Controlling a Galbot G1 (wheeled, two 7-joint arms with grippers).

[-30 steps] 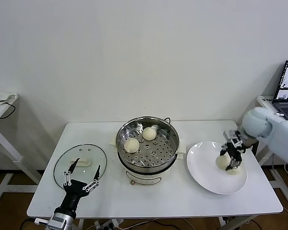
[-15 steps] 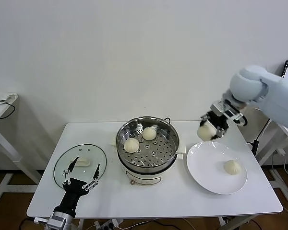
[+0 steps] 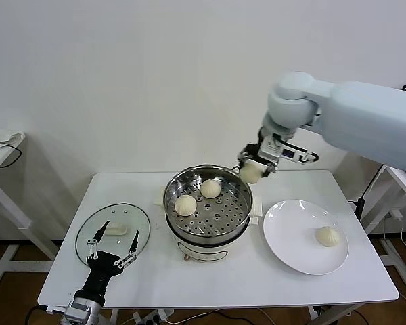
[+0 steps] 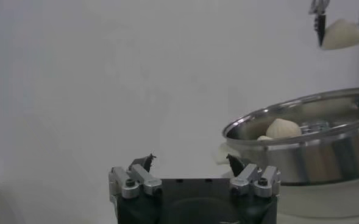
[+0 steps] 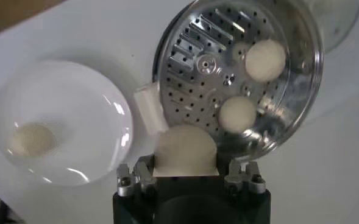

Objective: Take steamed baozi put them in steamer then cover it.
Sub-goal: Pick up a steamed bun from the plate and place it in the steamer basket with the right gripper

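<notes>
Carrying a baozi [image 3: 250, 173] in the right end effector [image 3: 251, 169], fingers closed on the bun's sides, hanging above the steamer's [image 3: 208, 203] far right rim. Judging the step in hand as the third delivery: two buns [image 3: 185, 204] [image 3: 210, 188] already sitting on the perforated tray toward the far left side, one more [image 3: 327, 235] waiting on the white plate [image 3: 284, 240] to the right. Doing it well probably meaning bringing the held bun inward over the bare part of the tray, nearer the robot's side and to the right, then lowering until nearly touching the perforations before opening, not dropping from height and risking a roll into the neighbours. Keeping the fingers clear of the steel wall on the way down, since the rim stands well above the tray and the pot's right wall lies just under the present position. Seeing, in the right wrist view, plenty of bare tray beside the two seated buns, so room enough for two more if spaced apart. Parking the left end effector [image 3: 112, 250] at the near left edge of the counter [image 3: 210, 279], fingers spread wide and holding nothing, just in front of the cover [image 3: 113, 233], lying flat, well apart from the pot. Leaving open counter between plate and steamer for the return trip.
</notes>
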